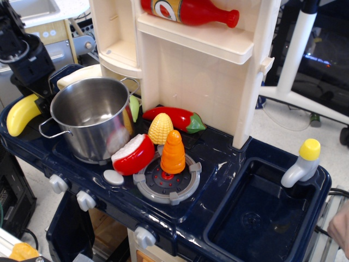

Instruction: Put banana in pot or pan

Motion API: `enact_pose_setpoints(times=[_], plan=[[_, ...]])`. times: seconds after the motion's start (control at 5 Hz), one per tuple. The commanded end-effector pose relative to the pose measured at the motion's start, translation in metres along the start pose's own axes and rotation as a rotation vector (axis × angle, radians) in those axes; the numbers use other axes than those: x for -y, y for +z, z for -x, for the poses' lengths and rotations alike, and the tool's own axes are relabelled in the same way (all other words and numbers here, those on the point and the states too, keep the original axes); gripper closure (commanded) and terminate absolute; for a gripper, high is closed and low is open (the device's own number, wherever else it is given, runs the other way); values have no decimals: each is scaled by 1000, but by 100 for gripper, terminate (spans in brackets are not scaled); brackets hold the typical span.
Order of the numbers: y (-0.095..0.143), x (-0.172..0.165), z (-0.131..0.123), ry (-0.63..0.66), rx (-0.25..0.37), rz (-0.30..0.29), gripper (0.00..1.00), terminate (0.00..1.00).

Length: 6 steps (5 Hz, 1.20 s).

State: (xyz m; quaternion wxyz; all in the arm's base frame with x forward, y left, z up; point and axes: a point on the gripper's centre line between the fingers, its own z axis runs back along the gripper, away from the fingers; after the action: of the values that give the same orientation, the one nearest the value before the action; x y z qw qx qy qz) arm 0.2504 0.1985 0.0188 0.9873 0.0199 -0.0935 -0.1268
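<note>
The yellow banana [18, 115] lies on the dark blue toy stove top at the far left, just left of the shiny steel pot [101, 134]. The pot stands upright and looks empty. My black gripper [38, 96] has come down over the banana's right end, close to the pot's left rim. It hides that end of the banana. The fingers are dark against the dark stove, so I cannot tell whether they are open or closed around the banana.
A red-and-white toy piece [133, 154] leans on the pot's front. A corn cob [160, 128], red pepper [174, 115] and orange cone [173, 153] on the burner [166, 184] sit to its right. A ketchup bottle [191, 11] lies on the shelf. The sink [256, 213] is at right.
</note>
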Motion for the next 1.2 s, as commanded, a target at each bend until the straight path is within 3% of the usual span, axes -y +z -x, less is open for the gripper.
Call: enact_pose_setpoints(times=[0.0, 0.2, 0.4, 0.8, 1.0], plan=[[39, -2, -8, 32, -25, -58, 100, 0], [88, 0, -11, 54, -137, -92, 100, 0], [124, 10, -16, 84, -187, -95, 100, 0], [104, 72, -46, 221, -74, -203, 100, 0], [85, 72, -62, 207, 12, -228, 100, 0]])
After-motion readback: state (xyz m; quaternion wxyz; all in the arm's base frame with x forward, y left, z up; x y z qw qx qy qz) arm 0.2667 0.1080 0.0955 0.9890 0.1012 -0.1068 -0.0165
